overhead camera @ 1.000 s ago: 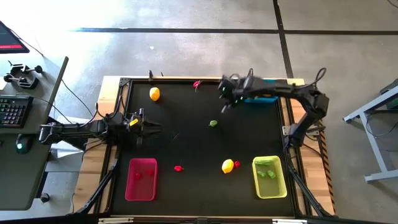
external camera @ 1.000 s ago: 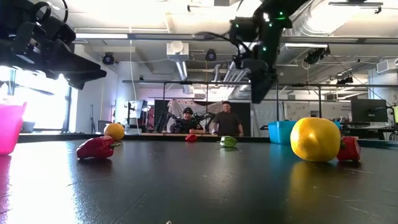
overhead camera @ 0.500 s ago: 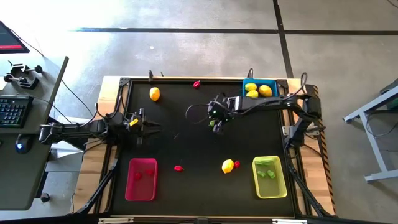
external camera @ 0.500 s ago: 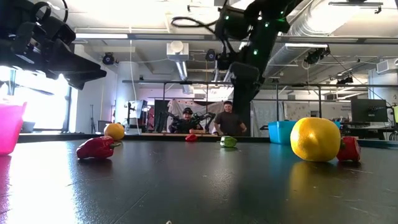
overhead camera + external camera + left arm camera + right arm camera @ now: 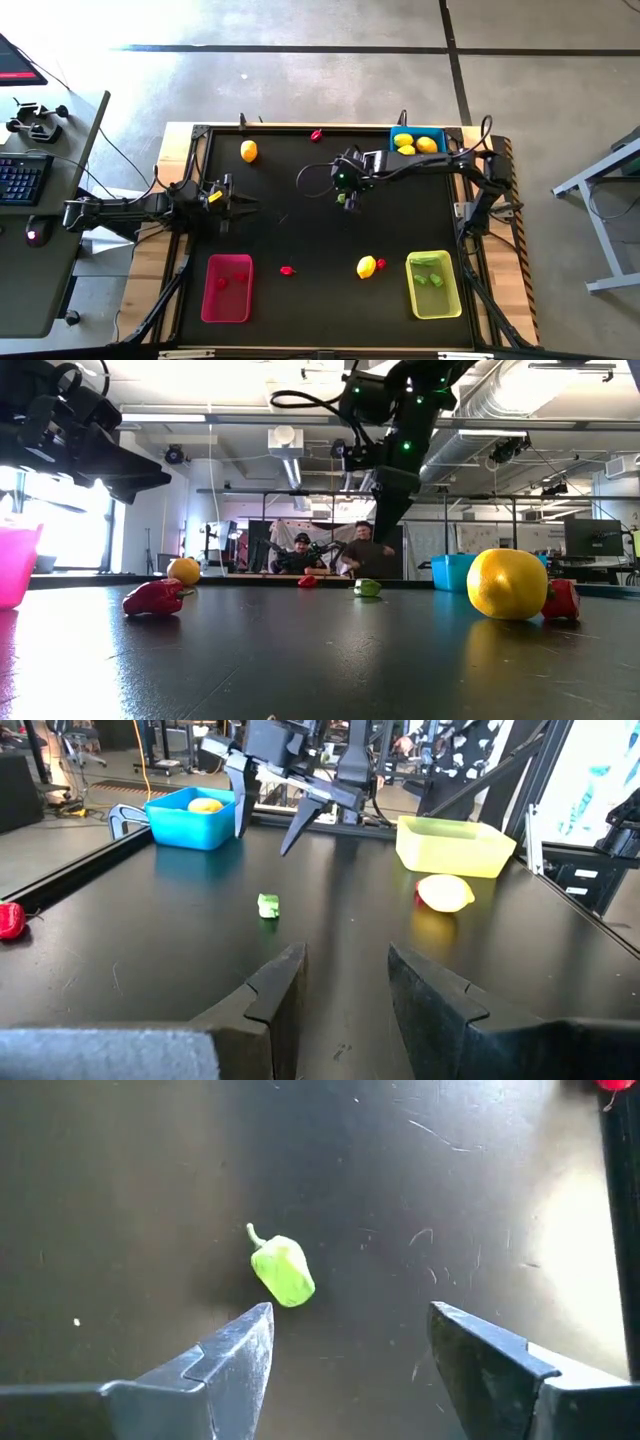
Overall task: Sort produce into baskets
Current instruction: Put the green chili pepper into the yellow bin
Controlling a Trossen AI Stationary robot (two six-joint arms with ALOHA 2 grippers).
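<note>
The right gripper [image 5: 346,193] hangs with jaws spread just above the green pepper [image 5: 343,199], near the centre of the high view. The step is picking it; next it must lower and close, then carry it to the yellow-green basket [image 5: 455,290] at lower right. The left gripper [image 5: 236,203] waits at middle left, jaws spread

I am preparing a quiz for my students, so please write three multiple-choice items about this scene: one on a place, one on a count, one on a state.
1. Where does the right gripper hover?
A. above the small green toy pepper
B. above the pink-red plastic basket
C. inside the bright blue plastic basket

2. How many yellow lemon-like pieces lie in the blue basket?
A. none
B. three
C. five

3. The right gripper is:
A. open
B. shut on a lemon
C. shut on the pepper

Answers: 1 A, its wrist view looks down on the pepper; 2 B, the high view shows three; 3 A, its fingers stand apart, holding nothing.
</note>
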